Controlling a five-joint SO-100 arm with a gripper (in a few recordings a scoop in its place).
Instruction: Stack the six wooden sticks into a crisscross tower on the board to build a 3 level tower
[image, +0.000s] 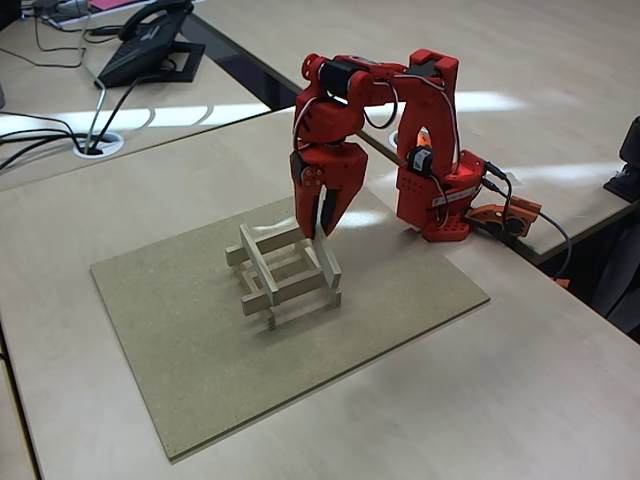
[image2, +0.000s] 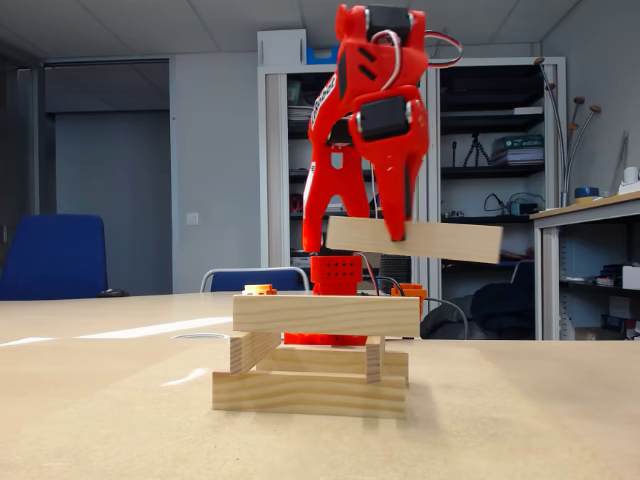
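Observation:
A brownish board (image: 200, 380) lies on the pale desk and carries the tower (image: 283, 277). It has two sticks at the bottom, two crossed over them, and one top stick (image: 258, 264) on the left side. In a fixed view that top stick (image2: 326, 314) lies across the front of the tower (image2: 310, 360). My red gripper (image: 318, 232) points down over the tower's right side, shut on another stick (image: 326, 260). Seen from the side, the gripper (image2: 355, 240) holds this stick (image2: 430, 241) nearly level, clearly above the tower and touching nothing.
The arm's red base (image: 440, 205) stands just off the board's far right corner, with an orange part and cable (image: 510, 215) beside it. A desk phone (image: 150, 45) and cables (image: 60, 135) sit far left. The desk's edge runs close on the right.

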